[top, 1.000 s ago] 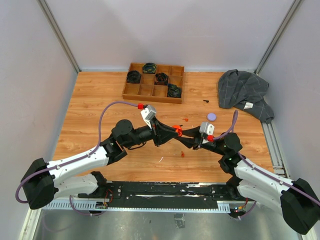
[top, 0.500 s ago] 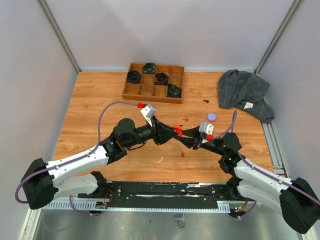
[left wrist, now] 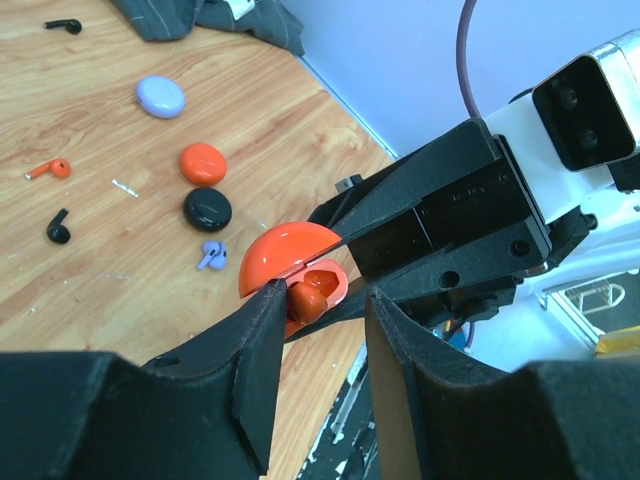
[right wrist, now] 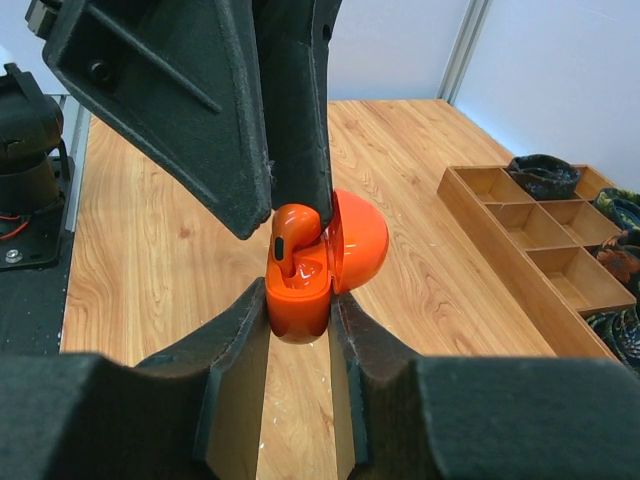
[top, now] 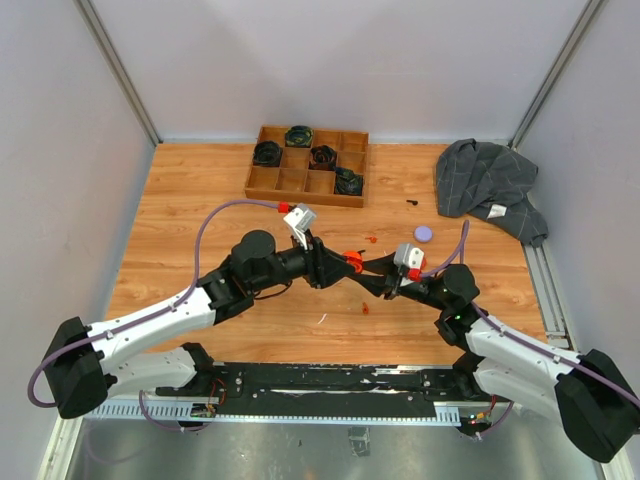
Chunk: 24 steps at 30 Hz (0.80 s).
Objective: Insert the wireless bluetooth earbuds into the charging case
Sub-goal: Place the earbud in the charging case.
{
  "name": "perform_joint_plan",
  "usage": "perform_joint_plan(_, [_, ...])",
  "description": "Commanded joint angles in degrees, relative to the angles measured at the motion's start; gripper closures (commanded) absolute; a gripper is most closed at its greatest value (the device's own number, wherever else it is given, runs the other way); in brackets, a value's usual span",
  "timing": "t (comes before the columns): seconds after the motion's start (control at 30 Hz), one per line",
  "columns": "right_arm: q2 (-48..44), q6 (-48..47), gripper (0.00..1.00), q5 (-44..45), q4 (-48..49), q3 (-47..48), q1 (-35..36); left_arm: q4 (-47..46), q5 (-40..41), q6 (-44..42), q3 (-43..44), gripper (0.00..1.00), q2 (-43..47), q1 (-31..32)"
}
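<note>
My right gripper (right wrist: 300,320) is shut on the base of an open orange charging case (right wrist: 298,300), held above the table with its lid (right wrist: 360,240) tipped back. An orange earbud (right wrist: 292,235) sits stem-down in the case. My left gripper (left wrist: 322,295) is open; its left fingertip (left wrist: 272,295) touches that earbud (left wrist: 307,297) and the other finger stands clear. In the top view both grippers meet at the case (top: 353,260) mid-table. Loose on the table are an orange earbud (left wrist: 50,169), a black earbud (left wrist: 58,228) and a lavender earbud (left wrist: 212,255).
A lavender case (left wrist: 160,97), an orange puck (left wrist: 203,163) and a black puck (left wrist: 208,208) lie on the wood. A wooden compartment tray (top: 308,165) stands at the back, and a grey cloth (top: 490,185) lies at the back right with a black earbud (top: 411,203) near it.
Both arms have edged forward, and the left gripper has sunk slightly. The grippers stay together at the orange case.
</note>
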State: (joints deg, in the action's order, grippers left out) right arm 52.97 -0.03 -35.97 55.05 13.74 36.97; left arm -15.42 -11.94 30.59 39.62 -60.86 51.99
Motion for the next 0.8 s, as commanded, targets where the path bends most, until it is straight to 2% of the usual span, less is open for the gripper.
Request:
perform_joint_plan(0.0, [0.57, -1.15, 0.94, 0.31, 1.79, 0.36, -0.29, 2.8, -1.28, 0.31, 2.86, 0.6, 0.3, 0.39])
perform_joint_plan(0.4, [2.37, -0.08, 0.94, -2.49, 1.66, 1.35, -0.28, 5.29, -6.32, -4.81, 6.08, 0.63, -3.19, 0.39])
perform_joint_plan(0.77, [2.04, 1.14, 0.94, -5.17, 1.73, 1.73, -0.28, 8.38, -5.25, -8.04, 7.22, 0.53, -3.72, 0.4])
